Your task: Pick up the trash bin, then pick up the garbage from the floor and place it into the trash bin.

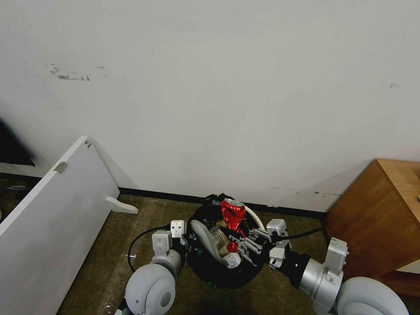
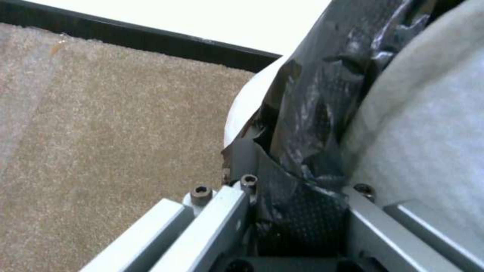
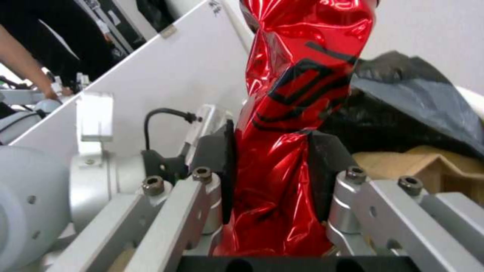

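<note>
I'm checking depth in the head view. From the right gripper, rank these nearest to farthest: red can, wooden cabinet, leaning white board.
1. Red can: clamped in the right gripper over the trash bin.
2. Wooden cabinet: on the robot's right, against the wall.
3. Leaning white board: far on the robot's left, beyond the left gripper.

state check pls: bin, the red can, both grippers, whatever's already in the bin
trash bin: lined with black bag, held at its rim, partly filled.
red can: crumpled, clamped upright, above the bin opening, not released.
left gripper: shut on the bin's rim and bag.
right gripper: shut on the red can.
clear plastic bottle: lying inside the bin.
brown paper bag: inside the bin.
</note>
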Tool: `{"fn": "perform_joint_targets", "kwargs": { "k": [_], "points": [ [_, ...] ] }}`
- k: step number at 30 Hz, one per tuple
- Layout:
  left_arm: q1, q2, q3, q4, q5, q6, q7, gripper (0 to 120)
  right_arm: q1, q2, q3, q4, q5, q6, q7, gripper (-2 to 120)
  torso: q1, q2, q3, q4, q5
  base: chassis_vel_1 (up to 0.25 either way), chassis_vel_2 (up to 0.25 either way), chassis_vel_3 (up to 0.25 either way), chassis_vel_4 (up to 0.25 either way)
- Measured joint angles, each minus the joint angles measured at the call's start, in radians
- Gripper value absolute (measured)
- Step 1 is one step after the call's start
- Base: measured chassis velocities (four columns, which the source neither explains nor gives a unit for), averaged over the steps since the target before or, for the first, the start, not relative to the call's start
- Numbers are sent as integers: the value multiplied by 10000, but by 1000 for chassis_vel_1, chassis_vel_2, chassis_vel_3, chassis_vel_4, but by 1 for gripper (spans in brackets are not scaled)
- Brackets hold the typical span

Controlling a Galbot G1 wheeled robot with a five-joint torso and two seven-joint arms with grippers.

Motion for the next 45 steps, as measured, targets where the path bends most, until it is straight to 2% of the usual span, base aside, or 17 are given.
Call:
{"fn": "perform_joint_targets", "kwargs": {
  "k": [14,29,31,34,37,39,45],
  "points": [
    [-60,-151,5,-6,-44,-1,-53,0,198,160,-468,-430,-127,76,-10,26,0,0,0,0,0,0,0,0,0],
    [99,-93,-81,-178,-143,-6,-113,0,312,433,-852,-907,-419,236,-101,26,0,-1,0,0,0,0,0,0,0],
    [122,-97,-89,-186,-134,-12,-109,0,327,444,-870,-935,-425,247,-102,31,0,0,0,0,0,0,0,0,0],
    [152,-77,-113,-227,-133,-21,-100,0,350,497,-915,-1014,-447,280,-103,48,0,0,0,0,0,0,0,0,0],
    [155,-72,-115,-243,-135,-23,-96,0,360,530,-942,-1043,-459,289,-101,53,0,-1,0,0,0,0,0,0,0],
    [170,-73,-112,-263,-138,-25,-87,0,376,606,-1005,-1110,-506,305,-100,63,0,-1,0,0,0,0,0,0,0],
    [203,-78,-100,-284,-134,-25,-62,0,418,681,-1055,-1195,-556,321,-93,75,0,-1,-1,0,0,0,0,0,0]
  ]
}}
